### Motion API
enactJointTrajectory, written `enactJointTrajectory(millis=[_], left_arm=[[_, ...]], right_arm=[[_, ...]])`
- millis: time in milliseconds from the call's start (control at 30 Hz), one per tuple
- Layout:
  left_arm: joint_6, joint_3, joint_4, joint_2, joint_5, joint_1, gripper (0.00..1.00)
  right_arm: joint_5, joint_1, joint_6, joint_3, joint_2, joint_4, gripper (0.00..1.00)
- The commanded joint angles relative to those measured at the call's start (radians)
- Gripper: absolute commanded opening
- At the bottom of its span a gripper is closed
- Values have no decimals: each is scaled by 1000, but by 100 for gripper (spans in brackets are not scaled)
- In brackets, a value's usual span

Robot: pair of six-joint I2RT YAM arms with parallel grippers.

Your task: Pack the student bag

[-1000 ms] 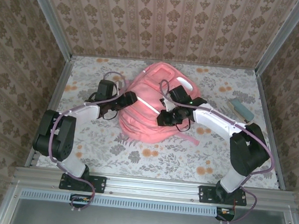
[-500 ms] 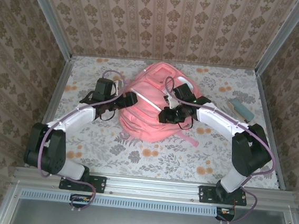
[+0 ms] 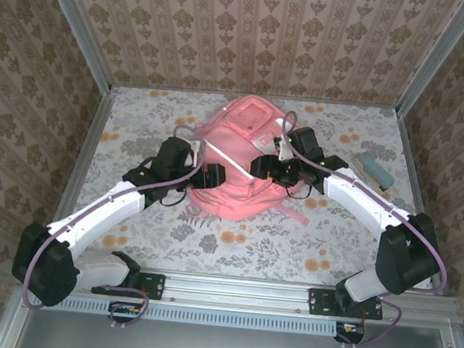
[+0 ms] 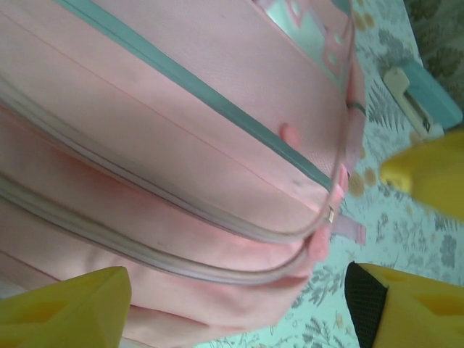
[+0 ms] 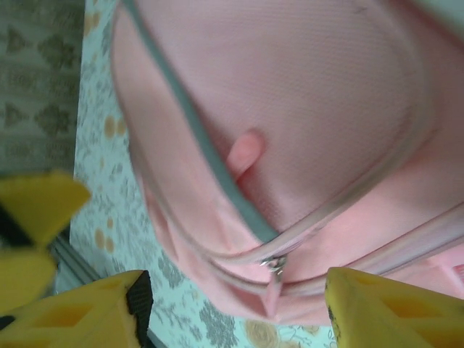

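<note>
Top external view: over the last second the left end effector (image 3: 213, 176) has risen over the bag's (image 3: 239, 142) left flank. The right end effector (image 3: 264, 167) has drawn back toward the far right. The bag lies mid-tabletop (image 3: 291, 245), toward the far side, between them. Both wrist views show the fingers spread wide, holding nothing. The zips look shut, with a pull (image 5: 275, 264) just ahead of the right one. Packing seems not yet begun, and a blue case (image 3: 374, 170) waits at the right.

The pink student bag (image 3: 233, 162) lies flat mid-table, front up, its grey zips closed, pale stripe showing.
</note>
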Motion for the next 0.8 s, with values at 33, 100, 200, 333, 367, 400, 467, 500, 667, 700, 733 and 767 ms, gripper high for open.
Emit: enactJointTrajectory(millis=[33,100,200,333,367,400,467,500,667,700,733,767], left_arm=[[-26,65,-71,21,-150,-118,74],[-22,109,-106,63,-208,-176,71],[-17,186,-155,145,-271,-250,67],[-21,272,-178,262,-287,-308,60],[-30,287,-181,286,-296,-317,59],[-35,296,-180,305,-302,-323,58],[-41,313,-182,339,-305,-326,57],[-44,321,-182,349,-302,-327,56],[-57,340,-184,398,-309,-326,51],[-57,344,-182,406,-310,-326,51],[-58,349,-183,413,-311,-326,51],[-61,356,-185,420,-315,-325,50]], right_arm=[[45,-37,191,48,82,17,61],[26,-48,223,47,106,51,60],[1,-51,231,65,148,73,59],[-40,-56,228,91,196,98,49],[-54,-58,230,90,201,117,46],[-66,-58,233,90,206,134,44],[-100,-60,235,93,220,162,33],[-111,-59,239,93,223,175,28],[-148,-58,258,92,224,219,13],[-152,-58,262,92,222,222,13],[-156,-58,264,92,221,227,13],[-159,-57,267,92,219,229,13]])
